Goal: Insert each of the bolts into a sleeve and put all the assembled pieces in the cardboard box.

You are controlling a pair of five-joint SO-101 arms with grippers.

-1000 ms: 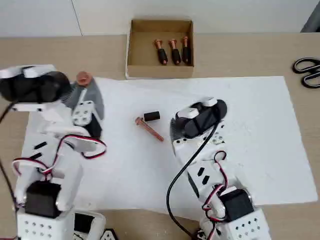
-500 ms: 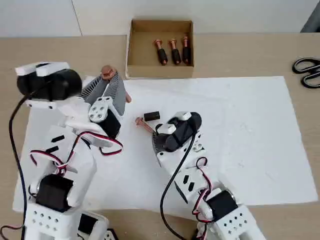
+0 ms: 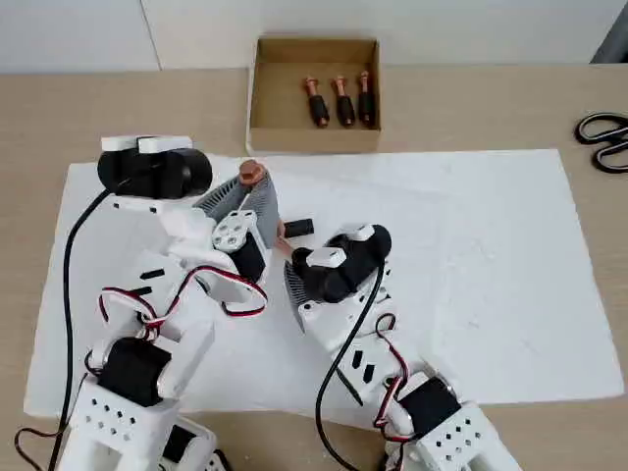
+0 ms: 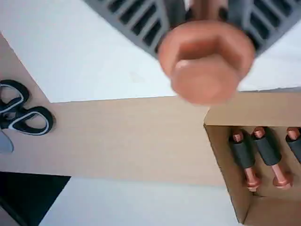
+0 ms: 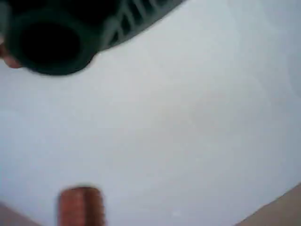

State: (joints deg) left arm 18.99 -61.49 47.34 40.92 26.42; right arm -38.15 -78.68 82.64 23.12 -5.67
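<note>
My left gripper (image 3: 251, 192) is shut on a copper bolt (image 3: 252, 174), head up, above the white paper left of centre. In the left wrist view the bolt head (image 4: 207, 61) sits between the grey ribbed fingers (image 4: 136, 19). My right gripper (image 3: 293, 268) hangs low just right of it, apparently shut on a black sleeve (image 5: 49, 42) whose bore faces the camera. A loose black sleeve (image 3: 299, 228) and a loose bolt (image 3: 287, 245) lie between the two grippers. The cardboard box (image 3: 257, 93) at the back holds three assembled pieces (image 3: 339, 98).
White paper (image 3: 471, 255) covers the wooden table. Scissors (image 3: 603, 140) lie at the far right edge, off the paper. The threaded end (image 5: 80, 205) of the left gripper's bolt shows in the right wrist view. The paper's right half has free room.
My left arm has swung right and toward the centre with the bolt. The right arm has shifted left, over the loose bolt.
</note>
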